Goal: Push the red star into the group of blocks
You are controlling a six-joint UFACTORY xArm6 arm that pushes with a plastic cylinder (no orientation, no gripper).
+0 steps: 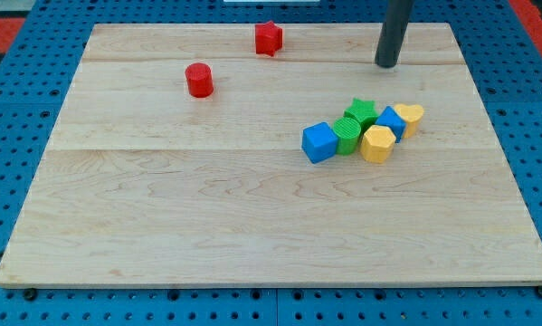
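Note:
The red star (269, 38) lies near the view's top, left of centre, alone on the wooden board (162, 226). My tip (387, 64) is down at the view's top right, well to the right of the star and above the group. The group sits right of centre: a blue cube (319, 142), a green cylinder (347, 134), a green star (362, 112), a yellow hexagon (377, 143), a blue block (392, 120) and a yellow heart-like block (410, 117), all touching or nearly so.
A red cylinder (199, 80) stands apart at the upper left, below and left of the red star. The board lies on a blue pegboard surface (8, 136) that surrounds it.

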